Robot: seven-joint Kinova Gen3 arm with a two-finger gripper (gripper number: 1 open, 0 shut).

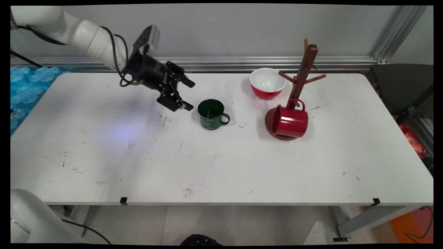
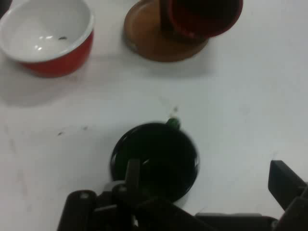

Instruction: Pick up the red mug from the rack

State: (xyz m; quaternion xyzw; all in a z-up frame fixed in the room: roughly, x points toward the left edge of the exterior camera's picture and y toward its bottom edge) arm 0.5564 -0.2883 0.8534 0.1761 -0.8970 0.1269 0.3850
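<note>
White table (image 1: 242, 166) — upright green mug (image 1: 211, 114).

On the white table (image 1: 242, 166): two mugs, one dark green mug (image 1: 210, 114) standing upright, one red mug (image 1: 290, 121) hung on its side; one red bowl with white inside (image 1: 267, 83); one wooden mug tree (image 1: 301, 77) with round base; one black two-finger gripper (image 1: 189, 95)
</note>
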